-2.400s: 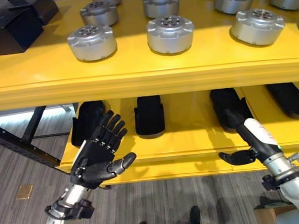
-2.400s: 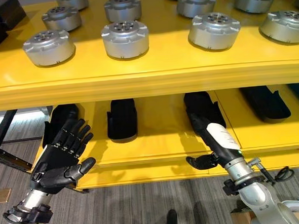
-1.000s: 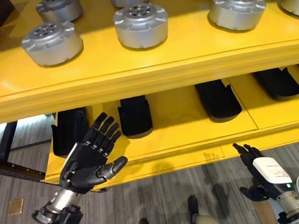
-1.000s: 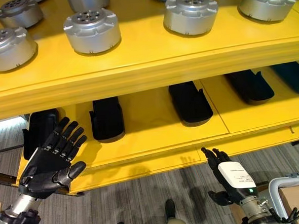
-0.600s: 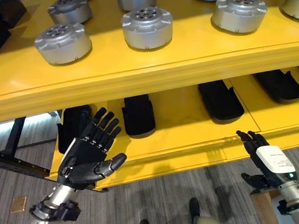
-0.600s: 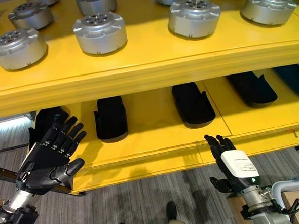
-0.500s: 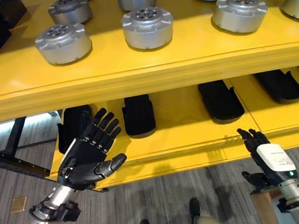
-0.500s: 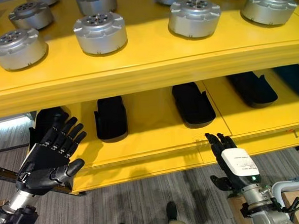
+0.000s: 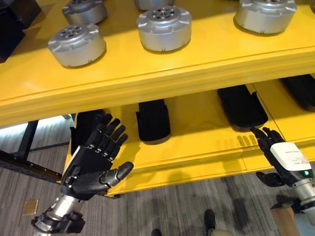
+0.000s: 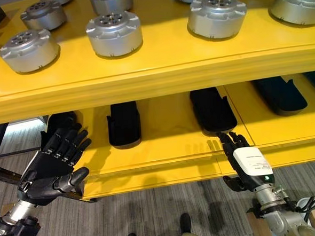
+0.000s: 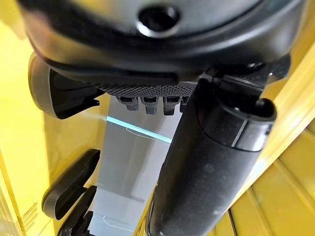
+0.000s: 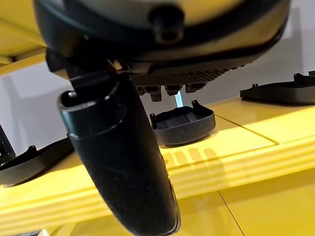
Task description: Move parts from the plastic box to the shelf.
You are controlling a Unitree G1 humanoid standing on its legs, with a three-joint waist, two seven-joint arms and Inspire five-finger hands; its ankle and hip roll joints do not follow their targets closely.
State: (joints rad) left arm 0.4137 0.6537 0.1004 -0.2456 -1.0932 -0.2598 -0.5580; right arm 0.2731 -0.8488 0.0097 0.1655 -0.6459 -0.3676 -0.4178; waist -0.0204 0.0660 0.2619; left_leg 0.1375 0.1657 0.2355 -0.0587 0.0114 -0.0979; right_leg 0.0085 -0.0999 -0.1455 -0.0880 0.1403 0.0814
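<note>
Lowered since a moment ago, the right hand (image 10: 250,167) nears the yellow metal shelf (image 9: 160,69), empty and released like the left hand (image 9: 93,167); round silver metal parts (image 9: 164,27) sit above. Next: fetching another part.

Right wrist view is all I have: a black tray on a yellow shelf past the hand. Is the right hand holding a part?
Observer: No. The right hand is open and empty, fingers straight, at the lower shelf's front edge.
Operator: And the left hand?
Observer: The left hand is open too, fingers spread, holding nothing, near that shelf's left end.
Operator: Anything above?
Observer: Silver round parts sit in rows on the upper shelf.
</note>
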